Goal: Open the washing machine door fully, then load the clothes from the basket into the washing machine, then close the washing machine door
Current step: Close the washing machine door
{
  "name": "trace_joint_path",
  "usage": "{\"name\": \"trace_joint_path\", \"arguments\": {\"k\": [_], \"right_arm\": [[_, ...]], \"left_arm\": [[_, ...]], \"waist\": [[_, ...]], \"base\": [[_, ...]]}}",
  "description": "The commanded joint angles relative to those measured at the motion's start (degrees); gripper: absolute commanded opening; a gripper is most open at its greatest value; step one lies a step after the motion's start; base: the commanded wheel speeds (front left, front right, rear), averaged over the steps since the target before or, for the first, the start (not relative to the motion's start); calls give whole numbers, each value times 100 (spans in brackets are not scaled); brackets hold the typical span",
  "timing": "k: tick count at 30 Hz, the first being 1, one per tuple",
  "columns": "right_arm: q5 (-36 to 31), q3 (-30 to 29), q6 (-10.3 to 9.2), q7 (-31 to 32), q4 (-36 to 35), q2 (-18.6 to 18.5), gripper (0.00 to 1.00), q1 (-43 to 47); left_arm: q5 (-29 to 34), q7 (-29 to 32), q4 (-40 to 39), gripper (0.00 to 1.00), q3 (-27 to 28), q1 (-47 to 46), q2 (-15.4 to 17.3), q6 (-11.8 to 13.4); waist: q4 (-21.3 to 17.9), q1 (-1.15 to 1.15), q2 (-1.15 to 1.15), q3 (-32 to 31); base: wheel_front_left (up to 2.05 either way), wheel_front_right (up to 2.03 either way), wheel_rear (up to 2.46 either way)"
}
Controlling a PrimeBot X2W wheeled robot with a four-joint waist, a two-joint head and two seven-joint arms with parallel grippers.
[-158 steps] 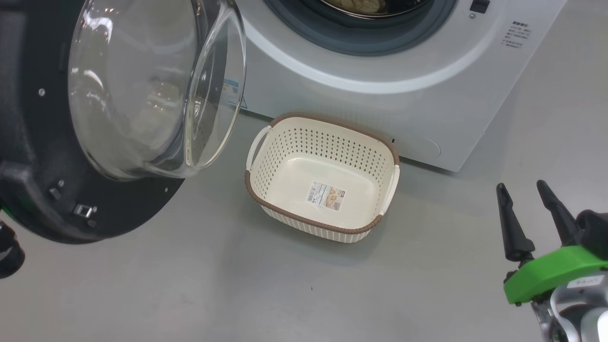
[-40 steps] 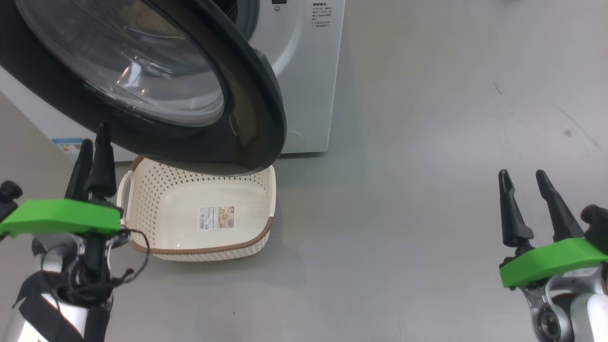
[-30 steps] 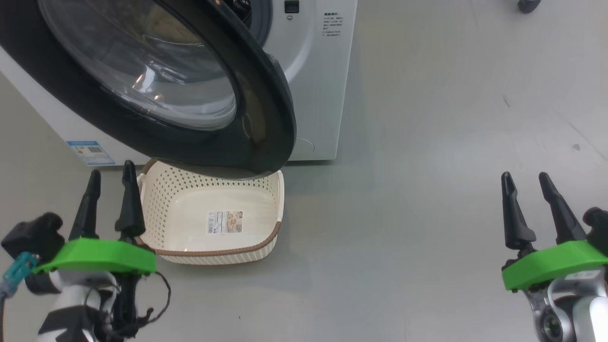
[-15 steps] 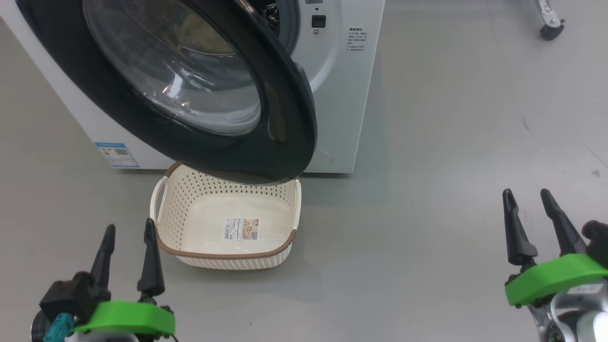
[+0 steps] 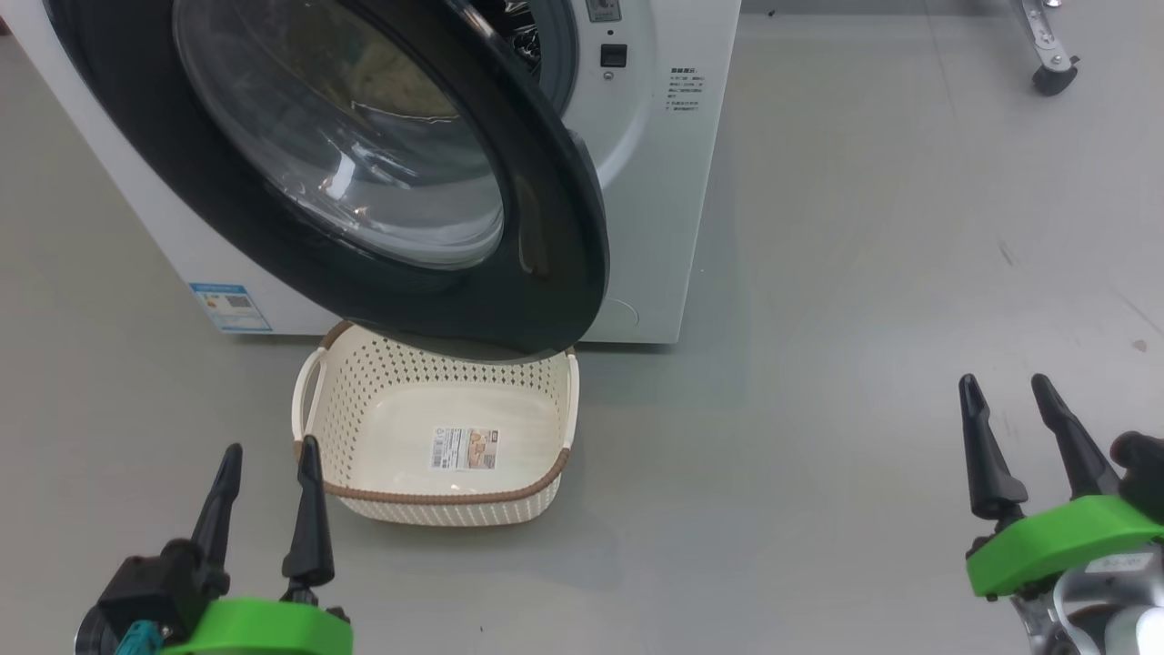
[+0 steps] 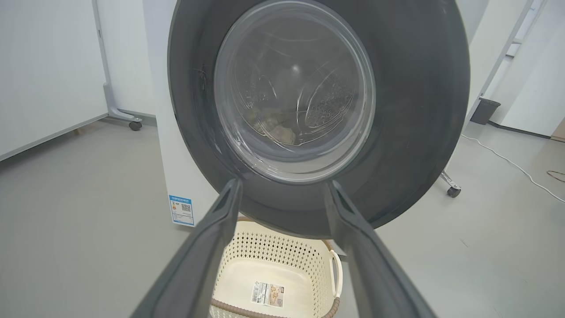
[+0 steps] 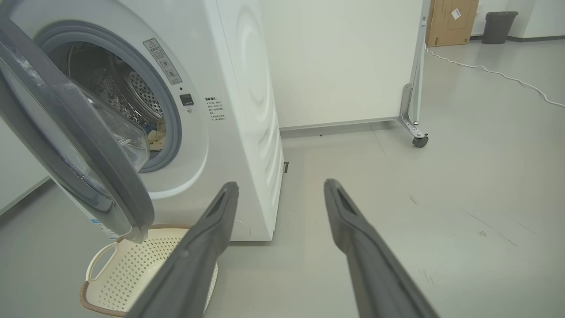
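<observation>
Two grippers frame the bottom of the head view: the left gripper (image 5: 273,445) at lower left, the right gripper (image 5: 1002,380) at lower right, each with its two dark fingers (image 5: 309,509) spread apart and nothing between them. One washing machine (image 5: 655,182) fills the upper left, and its washing machine door (image 5: 555,236) hangs ajar across the machine's opening, overhanging the far edge of the basket (image 5: 364,409). In the right wrist view the door's free edge stands clear of the machine, and cream clothes (image 7: 158,132) with a blue patch lie inside the drum (image 7: 110,97). The one basket sits on the grey floor (image 5: 818,364) just before the machine, mouth up, long axis running left to right, two white handles (image 5: 307,400) at its ends, one sticker (image 5: 464,448) on its base. One caster (image 5: 1050,77) sits at upper right.
</observation>
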Motion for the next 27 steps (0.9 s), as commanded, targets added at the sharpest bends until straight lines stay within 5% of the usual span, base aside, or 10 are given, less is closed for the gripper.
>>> {"name": "trace_joint_path", "arguments": {"k": [1,27], "right_arm": [[-33,133,-4,22,-240,-76,100,-106],[-13,119,-4,-17,-227,-76,100,-160]], "left_arm": [[62,-6,-210,100,201,-138,119,45],[106,57,-271,100,119,-201,220,123]], "waist": [[-4,0,0,0],[53,0,0,129]], "base": [[0,0,0],[0,0,0]]}}
